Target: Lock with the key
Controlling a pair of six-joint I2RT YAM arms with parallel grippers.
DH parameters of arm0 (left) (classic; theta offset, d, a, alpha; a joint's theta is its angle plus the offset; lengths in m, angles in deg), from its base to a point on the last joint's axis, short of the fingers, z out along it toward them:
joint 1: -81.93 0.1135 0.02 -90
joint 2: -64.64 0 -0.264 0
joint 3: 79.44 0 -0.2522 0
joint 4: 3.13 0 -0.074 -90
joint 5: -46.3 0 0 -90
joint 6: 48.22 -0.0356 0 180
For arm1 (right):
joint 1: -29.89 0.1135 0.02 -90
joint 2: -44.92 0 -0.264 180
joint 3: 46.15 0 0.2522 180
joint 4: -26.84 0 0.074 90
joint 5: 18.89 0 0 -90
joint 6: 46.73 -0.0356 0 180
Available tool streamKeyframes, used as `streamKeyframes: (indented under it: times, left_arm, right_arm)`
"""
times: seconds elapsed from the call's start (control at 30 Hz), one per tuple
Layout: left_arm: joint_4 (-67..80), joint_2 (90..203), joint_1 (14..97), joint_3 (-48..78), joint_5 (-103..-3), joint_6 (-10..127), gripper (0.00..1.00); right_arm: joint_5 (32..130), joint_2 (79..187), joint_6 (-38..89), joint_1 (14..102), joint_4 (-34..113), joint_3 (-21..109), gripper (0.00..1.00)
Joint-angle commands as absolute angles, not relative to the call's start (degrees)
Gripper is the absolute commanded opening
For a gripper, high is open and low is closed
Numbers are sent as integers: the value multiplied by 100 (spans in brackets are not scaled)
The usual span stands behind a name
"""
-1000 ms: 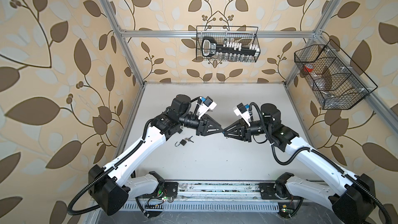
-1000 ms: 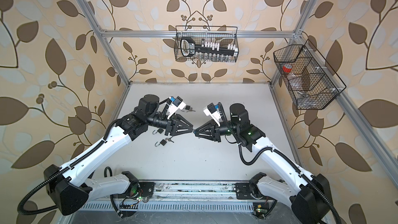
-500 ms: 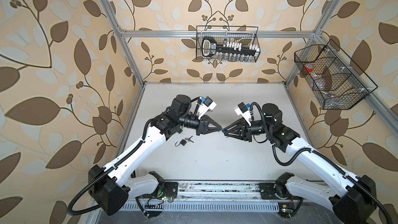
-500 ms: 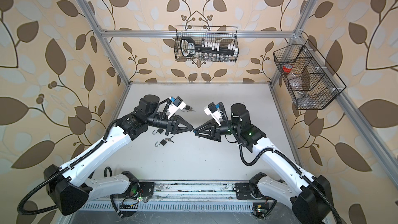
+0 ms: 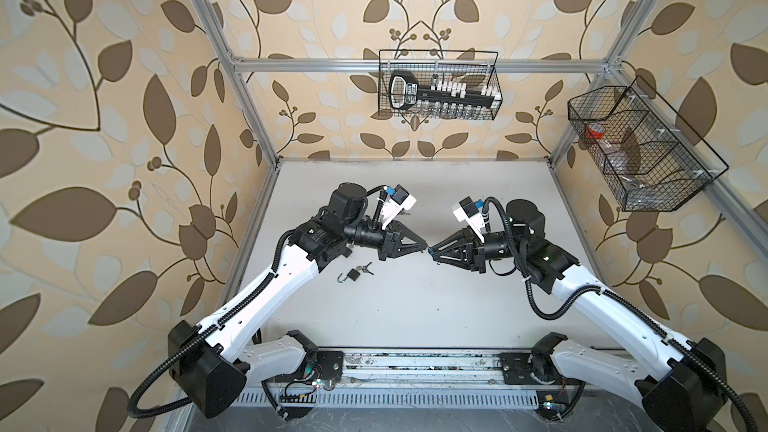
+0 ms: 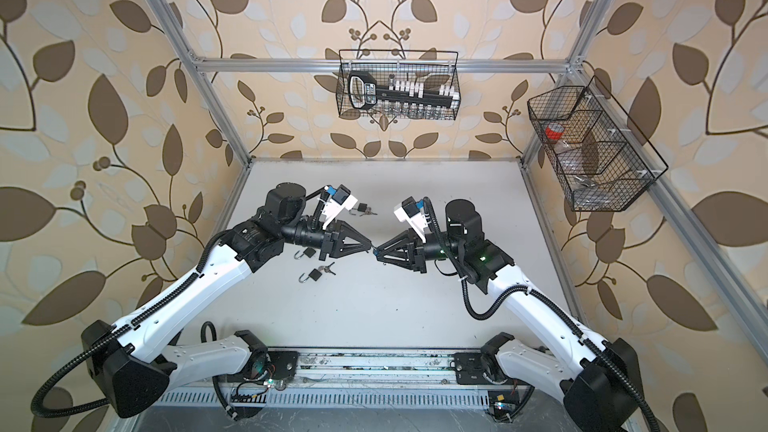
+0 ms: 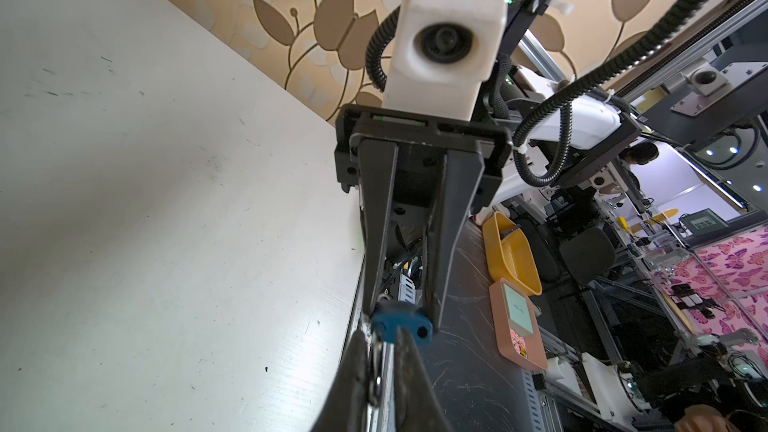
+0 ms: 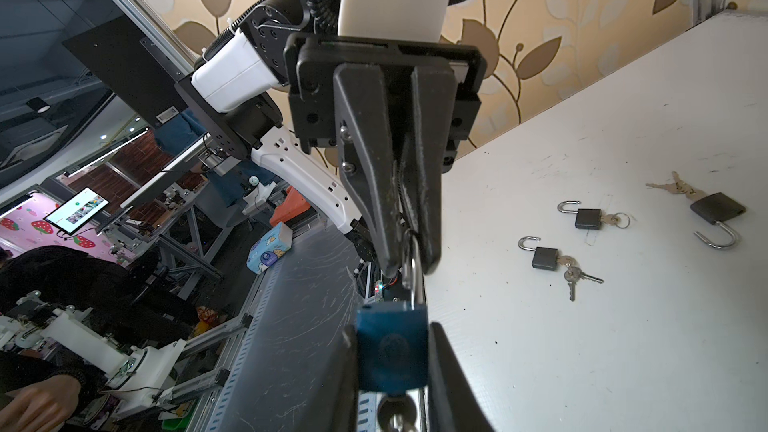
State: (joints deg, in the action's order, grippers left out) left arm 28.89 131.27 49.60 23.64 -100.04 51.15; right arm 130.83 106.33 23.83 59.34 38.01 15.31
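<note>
Padlocks first, and that makes four: one blue padlock [image 8: 392, 351] up off the counter [image 8: 582, 367], and three dark padlocks [image 8: 544, 258], [image 8: 588, 218], [image 8: 717, 209] lying on it. Key sets [image 8: 575, 274], [image 8: 615, 220], [image 8: 675, 189], [image 8: 395, 413], four as well, one at each lock; single keys too small to count. Two wire baskets: far basket [image 5: 457, 66], right basket [image 5: 660, 195]. Two grippers, left gripper [image 5: 426, 246] and right gripper [image 5: 432, 249], two fingers [image 8: 361, 168] apiece.
</note>
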Motion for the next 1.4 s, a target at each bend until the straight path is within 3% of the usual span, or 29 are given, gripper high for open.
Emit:
streamKeyframes:
  times: [0.0,0.47,0.53,0.63,0.67,0.97,1.17,1.37]
  left_arm:
    - [2755,12924,4898,2140,-9942,5130,14]
    - [2755,12947,4898,2142,-9907,5156,0]
    - [2629,12909,4902,2175,-9821,5280,0]
    - [2364,12825,4902,2245,-9571,5549,0]
    - [2241,12783,4898,2283,-9461,5671,0]
    - [1011,12308,4904,2795,-8703,6810,0]
    - [771,12217,4897,2892,-8781,6960,0]
    - [618,12195,4906,2952,-8922,6990,0]
  right_arm:
    - [12997,10465,2499,5912,3795,1529,0]
    - [13081,10475,2516,5915,3711,1516,0]
    - [12946,10397,2508,5915,3621,1498,23]
    - [12609,10201,2497,5915,3344,1423,47]
    - [12409,10098,2479,5916,3229,1388,50]
    - [11115,9669,1688,5912,1609,804,49]
    - [11117,9948,1093,5968,870,871,46]
    - [11286,10310,1288,6194,1153,1211,43]
